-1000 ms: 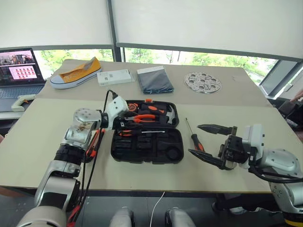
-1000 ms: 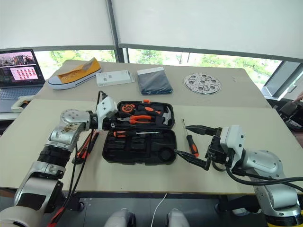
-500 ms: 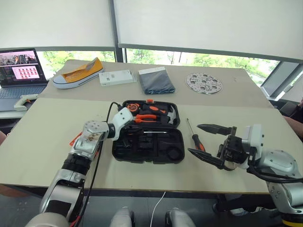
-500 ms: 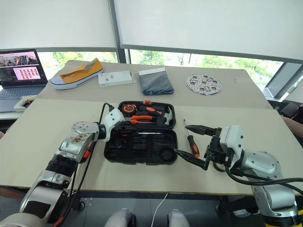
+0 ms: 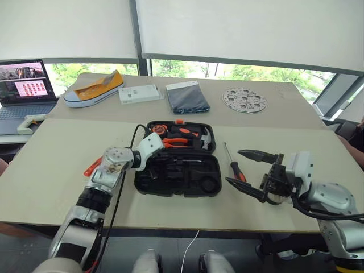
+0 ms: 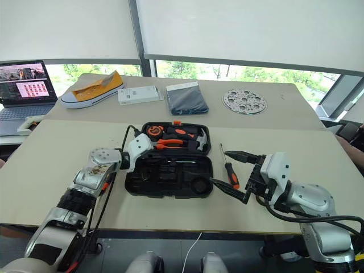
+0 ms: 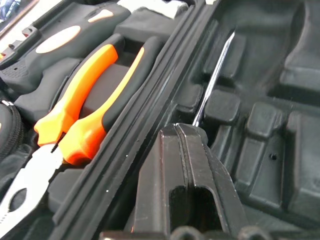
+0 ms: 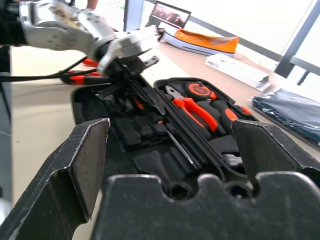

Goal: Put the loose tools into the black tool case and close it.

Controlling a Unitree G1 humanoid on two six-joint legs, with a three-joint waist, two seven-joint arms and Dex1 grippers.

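A wide beige tabletop stands before windows with drawn blinds. At its middle lies the black moulded plastic tool case [image 5: 187, 177], open flat. The far half holds the orange-handled pliers [image 7: 85, 107], a hammer and a tape measure. The near half is mostly bare recesses.

The left gripper [image 7: 182, 131] sits at the case's 9 o'clock edge, over the near half, its two black fingers pressed together. A thin steel shaft [image 7: 215, 75] runs out from just behind the fingertips along a recess, so a screwdriver seems to be seated there. Its handle is hidden under the fingers, and I cannot tell whether they touch it.

An orange-and-black-handled screwdriver [image 5: 234, 168] lies on the bare table at the case's 3 o'clock, just beside it. Its long axis runs roughly 12 to 6, with the tip far and the handle toward the robot. The right gripper [image 6: 219, 166] is plainly the nearer one. Its jaws stand wide apart, holding nothing and pointing across toward the case, and the handle lies close to the spread tips. Their height over it is unclear.

What comes next likely turns on the other orange-handled loose tools [image 5: 92, 166] at the case's 9 o'clock, partly behind the left arm, which is the nearer there.

No brand, label or print is legible. The tape measure's face and the laptop screen [image 5: 24, 79] at 10 o'clock are too small to read.
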